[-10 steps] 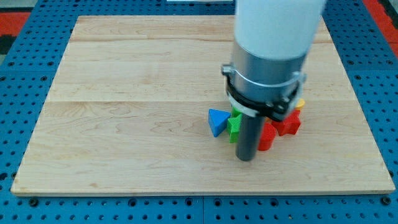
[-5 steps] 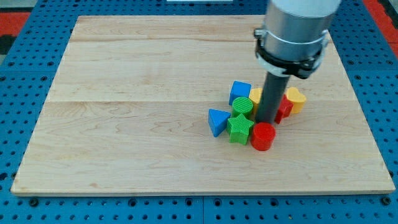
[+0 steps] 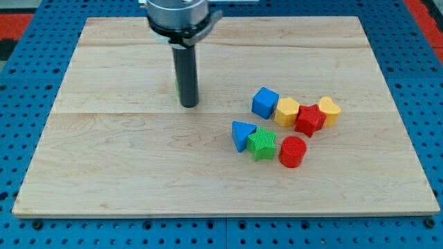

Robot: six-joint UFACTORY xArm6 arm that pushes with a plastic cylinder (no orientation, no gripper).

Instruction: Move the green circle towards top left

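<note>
Green circle block (image 3: 178,84), the round green piece named in the task, shows only as a thin green sliver at the left edge of the dark rod, almost wholly hidden behind it, in the upper middle part of the pale wooden surface (image 3: 104,152). My tip (image 3: 189,105) rests on the wood right beside that sliver, on its right and lower side; whether they touch cannot be told. This arm carries no claw, only the straight rod under a grey collar, so there is nothing to see as apart or together. Well apart from the tip, toward the view's right, the other blocks sit in a loose cluster. In its upper row, from left to right, stand a blue cube-like block (image 3: 264,102), a yellow hexagon-like block (image 3: 287,111), a red star-shaped block (image 3: 309,120) and a yellow heart-like block (image 3: 329,109), each just beside or touching the next. Below them lie a blue triangle block (image 3: 241,134), a green star-shaped block (image 3: 261,144) touching its right side, and a red cylinder block (image 3: 292,151) just to the right of the star. Around the wood runs a blue perforated base (image 3: 28,83).
</note>
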